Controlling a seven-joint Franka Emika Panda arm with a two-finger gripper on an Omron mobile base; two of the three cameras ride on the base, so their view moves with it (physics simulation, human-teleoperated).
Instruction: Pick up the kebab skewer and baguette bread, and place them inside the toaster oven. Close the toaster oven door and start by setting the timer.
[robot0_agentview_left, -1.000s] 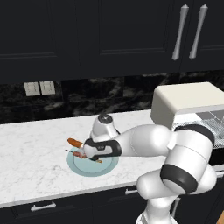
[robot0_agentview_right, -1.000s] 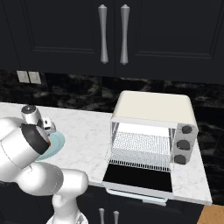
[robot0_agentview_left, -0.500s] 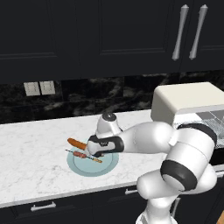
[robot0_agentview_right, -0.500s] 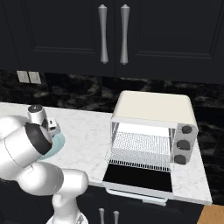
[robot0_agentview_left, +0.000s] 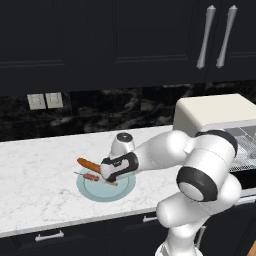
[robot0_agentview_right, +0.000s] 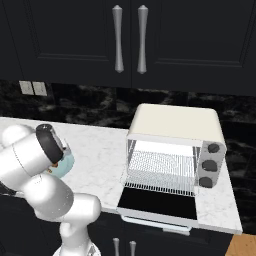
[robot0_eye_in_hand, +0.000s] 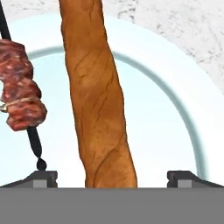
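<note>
hand view: end effector (robot0_eye_in_hand: 111, 177) spread open astride baguette bread (robot0_eye_in_hand: 97, 94), kebab skewer (robot0_eye_in_hand: 22, 89) beside, plate (robot0_eye_in_hand: 183, 113) rim beyond.

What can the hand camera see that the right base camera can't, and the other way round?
Hand view: a close look at the baguette bread running between the open jaws, the kebab skewer beside it with its reddish meat chunks, both lying on the light blue plate.

Right base view: the toaster oven with its door folded down and the wire rack inside, its knobs, and the dark cabinets above.

Both: the plate, a sliver of it past the arm in the right base view, and the white marble counter.
</note>
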